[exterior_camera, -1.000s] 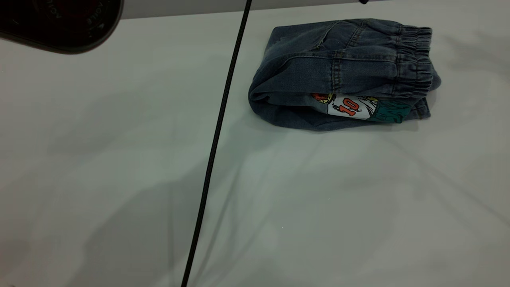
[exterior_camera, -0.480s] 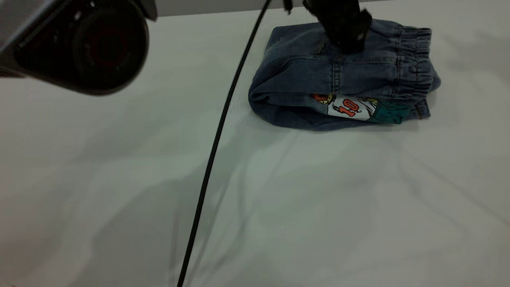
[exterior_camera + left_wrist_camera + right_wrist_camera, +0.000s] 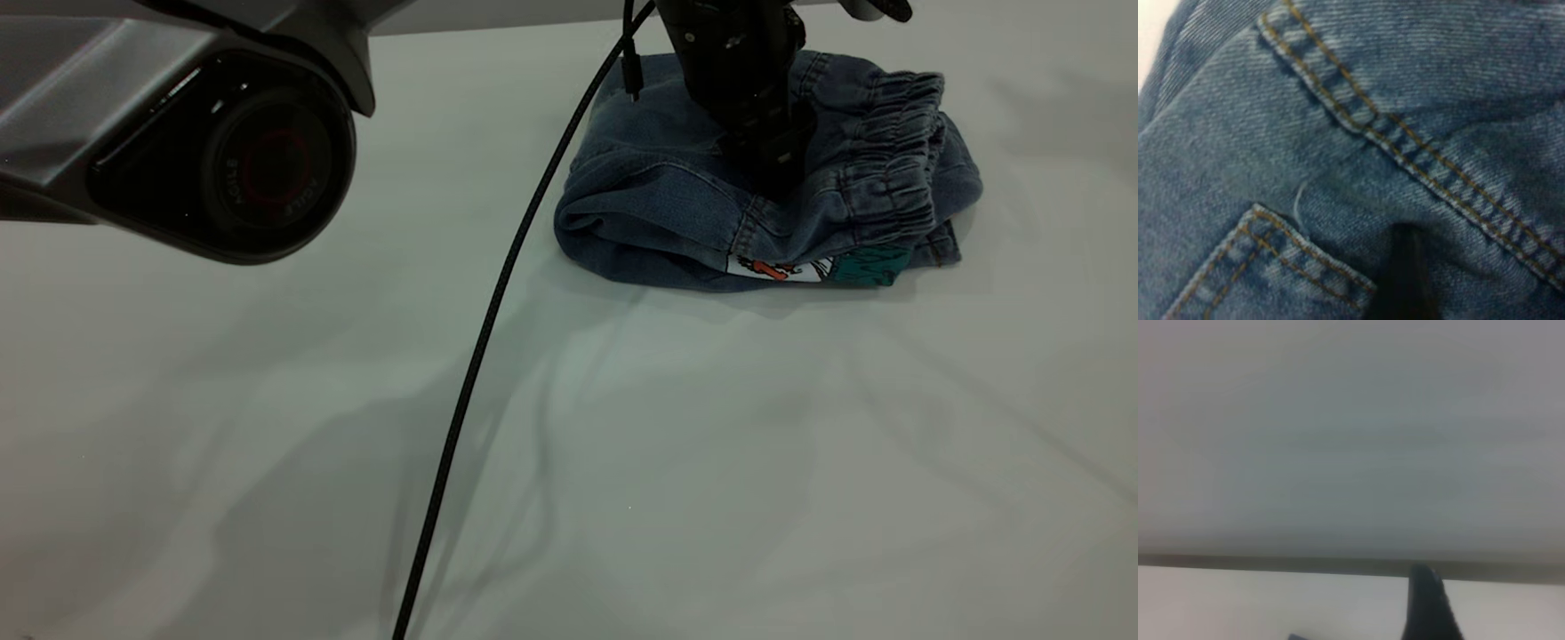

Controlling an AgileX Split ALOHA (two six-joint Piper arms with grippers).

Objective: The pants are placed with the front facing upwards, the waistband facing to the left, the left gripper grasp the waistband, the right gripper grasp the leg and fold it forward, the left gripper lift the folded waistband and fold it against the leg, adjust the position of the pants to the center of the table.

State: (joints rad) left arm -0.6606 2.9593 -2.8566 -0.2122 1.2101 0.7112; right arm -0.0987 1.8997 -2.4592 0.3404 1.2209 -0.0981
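The pants [image 3: 658,191] lie folded into a compact blue denim bundle at the far right of the table [image 3: 622,444]. The ruched waistband [image 3: 889,156] runs along the bundle's right end. A strip of the cartoon print [image 3: 782,268] peeks out under the top layer at the near edge. My left gripper [image 3: 772,164] comes down from the far side and presses onto the top layer just left of the waistband. In the left wrist view it [image 3: 1405,280] sits right against tan-stitched denim [image 3: 1338,153]. My right gripper [image 3: 1426,608] is off the cloth, over bare table near its edge.
A black cable [image 3: 480,347] hangs across the table from the far middle to the near edge. A large black and grey arm housing [image 3: 222,151] fills the upper left of the exterior view. White tabletop spreads left of and in front of the pants.
The left gripper has come down onto the pants. The top layer and waistband have slid toward the near side, covering most of the print. The arm housing has moved further into view.
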